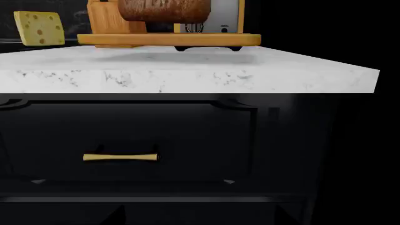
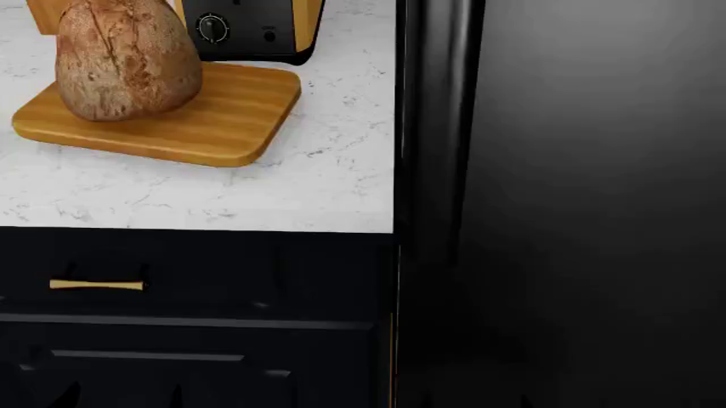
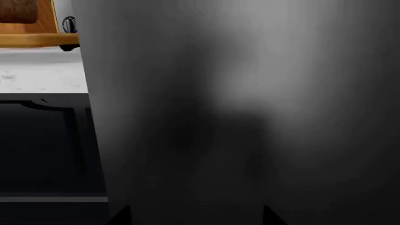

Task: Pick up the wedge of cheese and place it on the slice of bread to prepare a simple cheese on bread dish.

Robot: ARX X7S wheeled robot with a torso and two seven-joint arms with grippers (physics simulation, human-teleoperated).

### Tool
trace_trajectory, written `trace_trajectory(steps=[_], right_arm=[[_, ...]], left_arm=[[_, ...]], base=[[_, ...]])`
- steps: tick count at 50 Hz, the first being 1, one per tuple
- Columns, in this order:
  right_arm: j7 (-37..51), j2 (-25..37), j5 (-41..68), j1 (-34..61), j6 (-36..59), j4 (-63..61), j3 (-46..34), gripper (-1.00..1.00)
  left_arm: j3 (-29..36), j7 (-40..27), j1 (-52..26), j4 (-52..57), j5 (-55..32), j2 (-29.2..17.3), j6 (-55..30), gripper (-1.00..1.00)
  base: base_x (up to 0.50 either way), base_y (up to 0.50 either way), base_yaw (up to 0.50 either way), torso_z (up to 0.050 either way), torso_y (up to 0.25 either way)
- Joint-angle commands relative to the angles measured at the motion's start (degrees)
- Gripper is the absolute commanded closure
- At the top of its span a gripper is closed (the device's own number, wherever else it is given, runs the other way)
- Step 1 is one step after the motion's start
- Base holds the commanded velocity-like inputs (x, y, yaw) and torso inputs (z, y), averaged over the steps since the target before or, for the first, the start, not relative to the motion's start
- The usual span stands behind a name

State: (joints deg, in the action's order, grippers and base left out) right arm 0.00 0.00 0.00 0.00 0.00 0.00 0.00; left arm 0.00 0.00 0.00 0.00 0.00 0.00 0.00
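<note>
The wedge of cheese (image 1: pixel 39 28), pale yellow with round holes, stands on the counter left of the board in the left wrist view; the head view does not show it. The slice of bread, a brown crusty loaf (image 2: pixel 125 59), lies on a wooden cutting board (image 2: pixel 216 119); it also shows in the left wrist view (image 1: pixel 164 10) and the right wrist view (image 3: pixel 18 10). My left gripper (image 1: pixel 203 221) is low, in front of the dark drawers, with only its spread fingertips (image 1: pixel 120 216) showing, empty. My right gripper (image 3: pixel 196 219) faces the dark fridge side, fingertips (image 3: pixel 123 214) spread, empty.
The white marble counter (image 2: pixel 318 187) ends at a tall black fridge (image 2: pixel 567 204) on the right. A toaster (image 2: pixel 244 30) stands behind the board. Below the counter is a dark drawer with a brass handle (image 1: pixel 120 157).
</note>
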Motion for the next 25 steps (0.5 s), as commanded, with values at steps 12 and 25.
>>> trace_trajectory(steps=[12, 25], right_arm=[[4.79, 2.28, 1.78, -0.63, 2.55, -2.84, -3.25, -1.00], [5.40, 3.97, 2.51, -0.54, 2.77, -4.00, -5.66, -1.00]], left_arm=[[2.86, -3.60, 0.37, 0.82, -2.91, -2.31, 0.30, -1.00], [3.69, -5.97, 2.14, 4.37, -3.75, -3.86, 0.45, -1.00]], base=[[-0.04, 0.00, 0.00, 0.000, 0.000], [-0.28, 0.32, 0.00, 0.000, 0.000]])
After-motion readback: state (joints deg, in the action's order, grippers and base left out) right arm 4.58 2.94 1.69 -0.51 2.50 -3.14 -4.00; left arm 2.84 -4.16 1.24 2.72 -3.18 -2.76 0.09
